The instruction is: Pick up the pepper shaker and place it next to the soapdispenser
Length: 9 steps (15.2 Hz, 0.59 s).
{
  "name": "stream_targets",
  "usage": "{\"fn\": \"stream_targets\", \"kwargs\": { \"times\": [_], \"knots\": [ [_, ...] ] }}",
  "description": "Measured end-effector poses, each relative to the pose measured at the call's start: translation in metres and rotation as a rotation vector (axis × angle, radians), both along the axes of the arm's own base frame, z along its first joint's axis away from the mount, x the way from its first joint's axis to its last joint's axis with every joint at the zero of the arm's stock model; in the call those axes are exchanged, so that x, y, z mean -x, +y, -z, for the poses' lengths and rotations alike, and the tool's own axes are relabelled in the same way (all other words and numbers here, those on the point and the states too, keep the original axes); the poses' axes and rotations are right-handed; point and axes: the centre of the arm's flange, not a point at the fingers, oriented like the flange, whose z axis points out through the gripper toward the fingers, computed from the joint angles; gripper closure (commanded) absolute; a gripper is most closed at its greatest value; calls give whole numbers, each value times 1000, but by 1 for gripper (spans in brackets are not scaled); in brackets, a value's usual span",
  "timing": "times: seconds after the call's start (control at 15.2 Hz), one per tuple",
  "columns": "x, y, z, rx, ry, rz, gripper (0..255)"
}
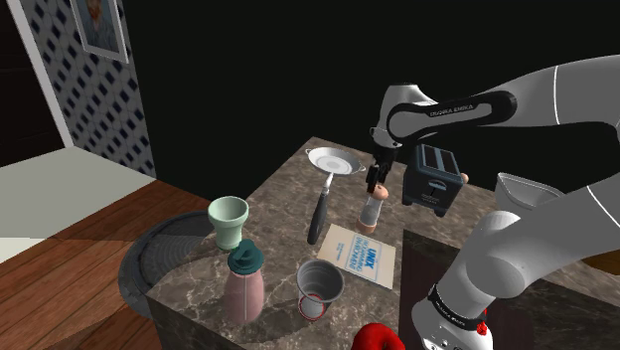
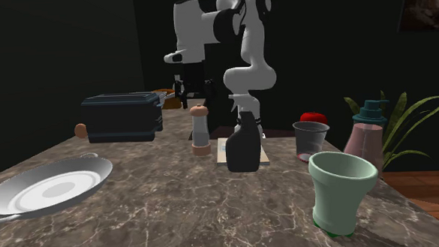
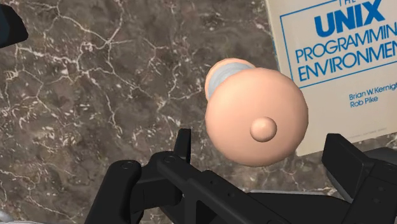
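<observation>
Jaws spread apart, straddling rounded cap of pepper shaker [image 3: 256, 114], no contact yet; likely lined up overhead for top-down grasp. Shaker upright on worktop [image 1: 278, 209], just beside book [image 1: 360, 257]. Soap dispenser [image 1: 243, 283] stands apart from book.

Shoulder view overlooks the counter [image 1: 288, 199]; second exterior view faces the arm [image 2: 250, 65].

Book [image 3: 337, 70] cover reads "UNIX PROGRAMM… ENVIRONMEN…", below "Brian W. Kernig…", "Rob Pike"
</observation>
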Motion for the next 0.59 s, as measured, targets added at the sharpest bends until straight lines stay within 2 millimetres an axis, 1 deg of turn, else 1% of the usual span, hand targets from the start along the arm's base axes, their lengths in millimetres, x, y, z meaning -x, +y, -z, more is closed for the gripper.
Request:
{"fn": "stream_targets", "kwargs": {
  "times": [0.2,0.53,0.59],
  "knots": [
    [1,1,13,0,0,0,0],
    [1,1,15,0,-1,0,0],
    [1,1,15,0,-1,0,255]
  ]
}}
